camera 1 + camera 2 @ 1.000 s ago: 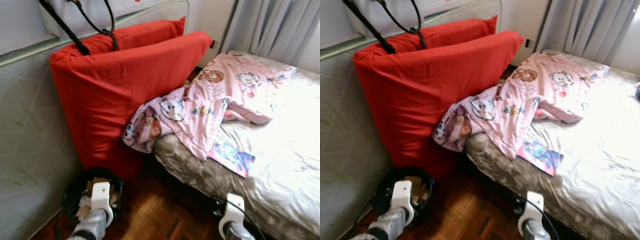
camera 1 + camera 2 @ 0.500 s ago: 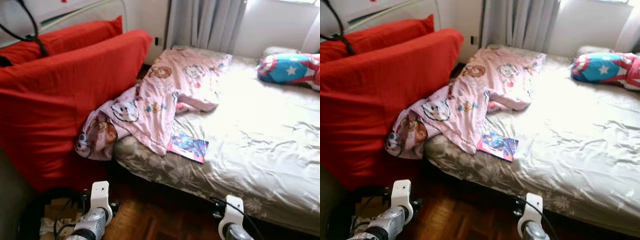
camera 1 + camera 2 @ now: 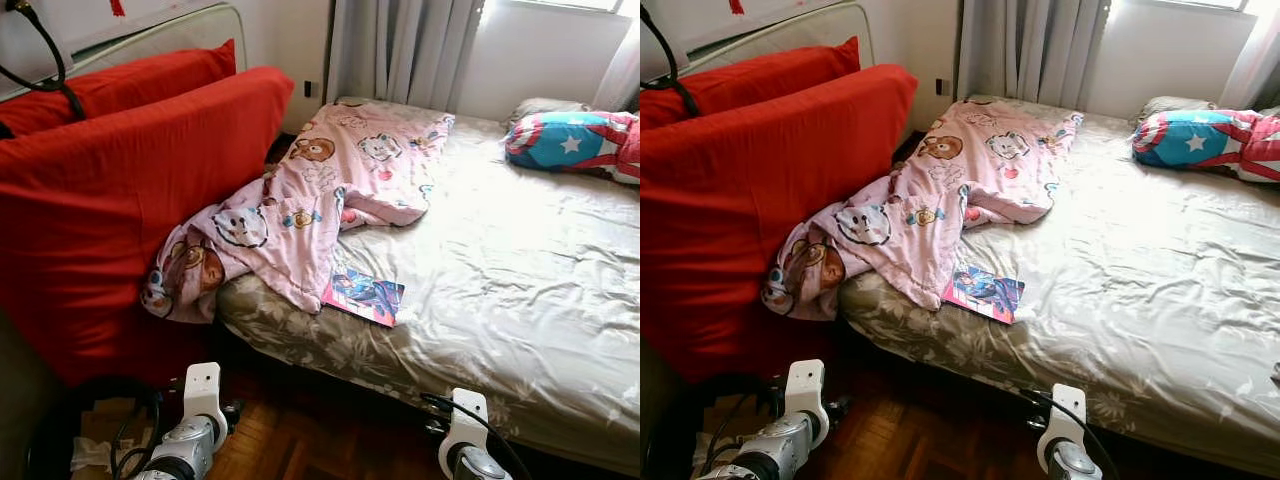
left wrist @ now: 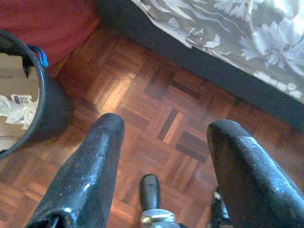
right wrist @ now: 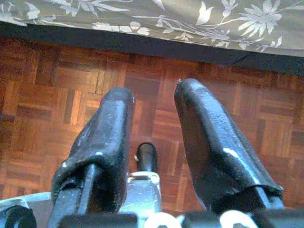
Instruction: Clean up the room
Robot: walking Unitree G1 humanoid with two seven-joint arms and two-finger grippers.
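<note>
1. A pink blanket (image 3: 310, 205) is lying crumpled across the bed (image 3: 500, 260), one end hanging over the edge against the red cushions (image 3: 130, 190).
2. A comic (image 3: 363, 296) is lying on the bed, partly tucked under the blanket.
3. A blue pillow (image 3: 570, 140) is resting at the bed's far end.
4. The left hand (image 4: 164, 130) is hanging released over the parquet floor (image 4: 156, 109), near a black bin (image 4: 45, 111).
5. The right hand (image 5: 154, 102) is hanging released over the floor beside the bed.

A home bedroom: bed (image 3: 520, 290), cartoon blanket (image 3: 320, 195), curtains (image 3: 400, 50), parquet floor (image 4: 156, 118).
</note>
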